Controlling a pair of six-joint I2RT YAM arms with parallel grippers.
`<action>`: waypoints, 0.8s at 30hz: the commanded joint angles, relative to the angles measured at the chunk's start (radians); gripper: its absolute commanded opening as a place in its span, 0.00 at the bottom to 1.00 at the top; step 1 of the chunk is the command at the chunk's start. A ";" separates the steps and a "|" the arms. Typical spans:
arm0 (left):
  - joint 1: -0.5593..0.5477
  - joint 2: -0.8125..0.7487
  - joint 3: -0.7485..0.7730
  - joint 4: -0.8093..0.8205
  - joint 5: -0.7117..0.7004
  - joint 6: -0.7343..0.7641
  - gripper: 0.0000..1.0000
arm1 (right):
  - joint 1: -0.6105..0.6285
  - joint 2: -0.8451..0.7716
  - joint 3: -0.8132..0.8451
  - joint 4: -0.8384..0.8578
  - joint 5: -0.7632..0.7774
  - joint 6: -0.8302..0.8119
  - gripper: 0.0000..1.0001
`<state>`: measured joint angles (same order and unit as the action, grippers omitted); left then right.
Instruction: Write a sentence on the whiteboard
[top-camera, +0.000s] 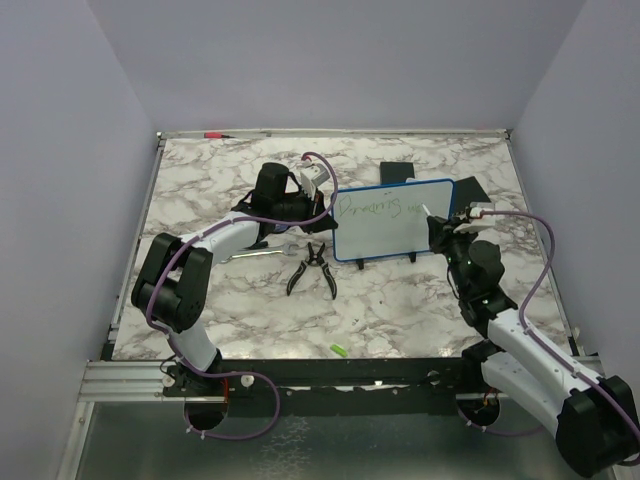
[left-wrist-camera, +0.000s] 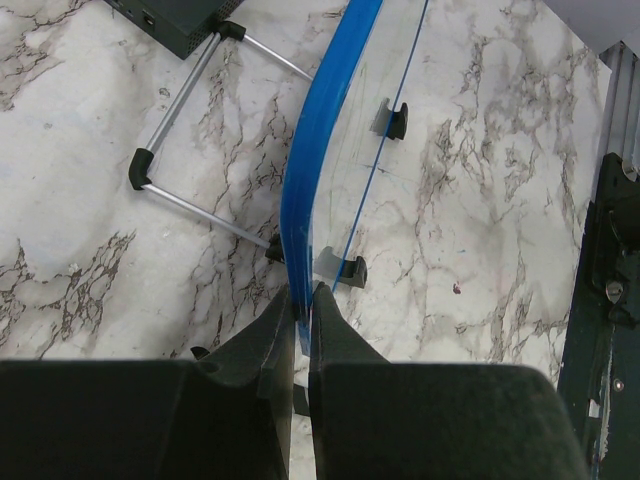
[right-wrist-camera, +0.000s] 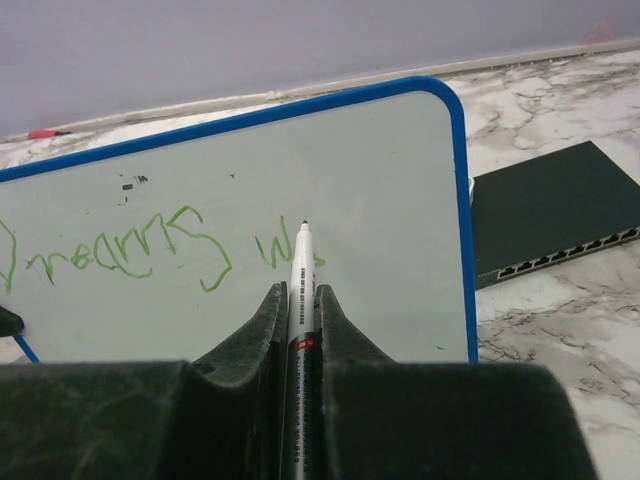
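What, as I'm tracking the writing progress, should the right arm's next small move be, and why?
Probably draw the marker tip slightly rightward for the next stroke: the right tool grips it at the whiteboard, the sentence stops at an unfinished second word, and the left tool clamps its edge.

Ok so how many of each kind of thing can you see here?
Robot arms: 2
Whiteboard: 1
Pliers: 1
Marker, held in the right end effector: 1
Black network switch: 1
Other flat black box: 1
Small green piece: 1
Small red item at the far edge: 1
Total: 9
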<state>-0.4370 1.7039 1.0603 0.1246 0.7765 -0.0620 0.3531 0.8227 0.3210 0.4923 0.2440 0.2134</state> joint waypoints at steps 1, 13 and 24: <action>-0.009 -0.003 0.002 -0.042 -0.048 0.031 0.00 | -0.007 0.009 -0.006 0.009 -0.035 0.010 0.01; -0.009 0.005 0.004 -0.043 -0.048 0.034 0.00 | -0.007 0.021 -0.002 -0.019 -0.023 0.010 0.01; -0.009 0.003 0.004 -0.046 -0.049 0.033 0.00 | -0.007 0.051 0.006 -0.005 -0.040 0.007 0.01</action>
<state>-0.4370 1.7039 1.0603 0.1242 0.7761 -0.0616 0.3515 0.8661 0.3210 0.4843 0.2256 0.2173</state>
